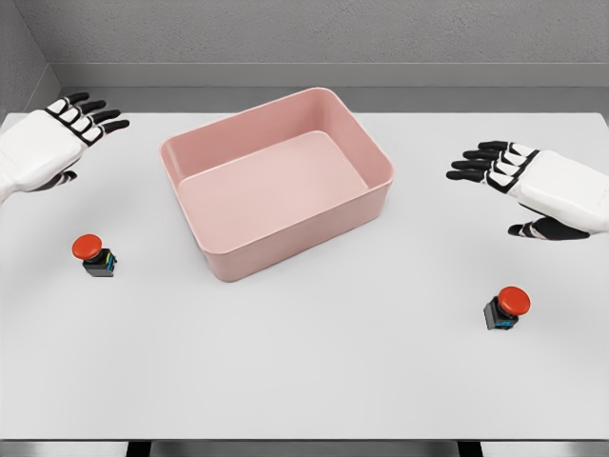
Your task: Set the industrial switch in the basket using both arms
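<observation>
Pink basket (220,168), two red switches (93,254) (505,307), hands (46,141) (542,183) spread

Two red-capped black switches sit apart on the table, one left (93,254), one right (505,307) of the empty pink basket (228,257)

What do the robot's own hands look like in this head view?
Both the left hand and the right hand have smooth white shells over the back and forearm. The five fingers on each are black, with white plates on their upper segments. No cables or markings show.
</observation>
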